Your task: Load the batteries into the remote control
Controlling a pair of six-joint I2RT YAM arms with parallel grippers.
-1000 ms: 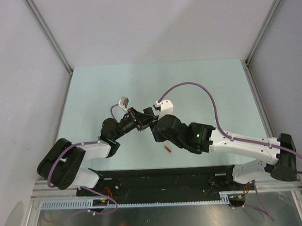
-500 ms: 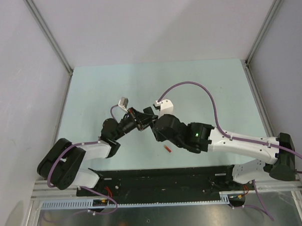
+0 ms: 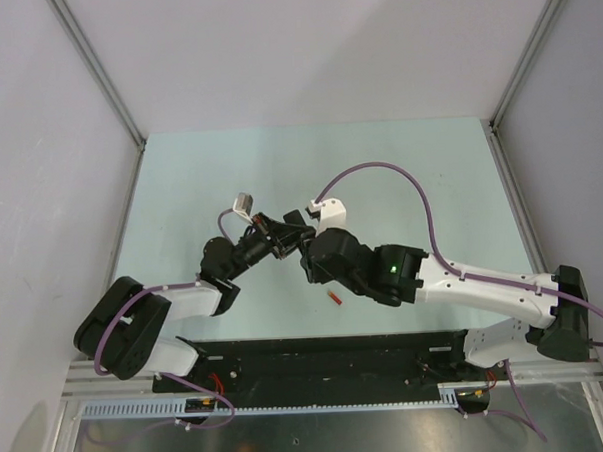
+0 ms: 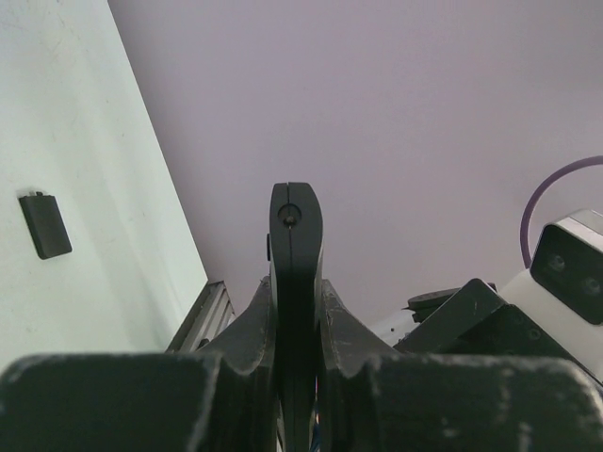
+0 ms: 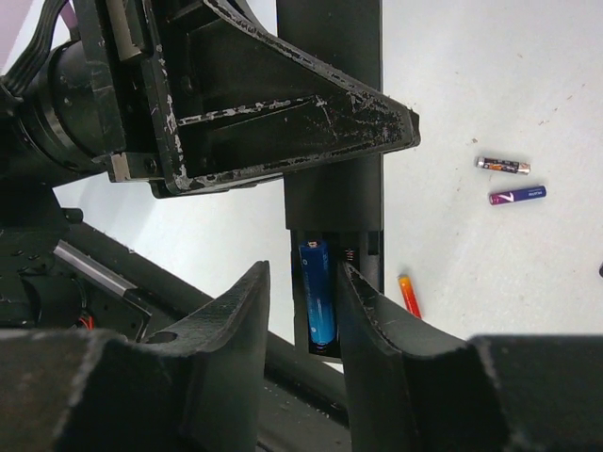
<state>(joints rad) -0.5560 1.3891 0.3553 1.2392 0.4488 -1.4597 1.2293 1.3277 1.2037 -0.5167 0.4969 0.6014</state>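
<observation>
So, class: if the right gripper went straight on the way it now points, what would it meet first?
Most likely the blue battery lying in the open compartment of the remote control, straight ahead of the right gripper in its wrist view. How far off is unclear.

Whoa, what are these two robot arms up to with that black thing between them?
They are loading batteries into a remote control. The left gripper is clamped on the remote control and holds it up. A blue battery sits in its open compartment, and the right gripper is open around that spot, one finger on each side. A red-orange battery and two more batteries lie loose on the table, not yet loaded.
</observation>
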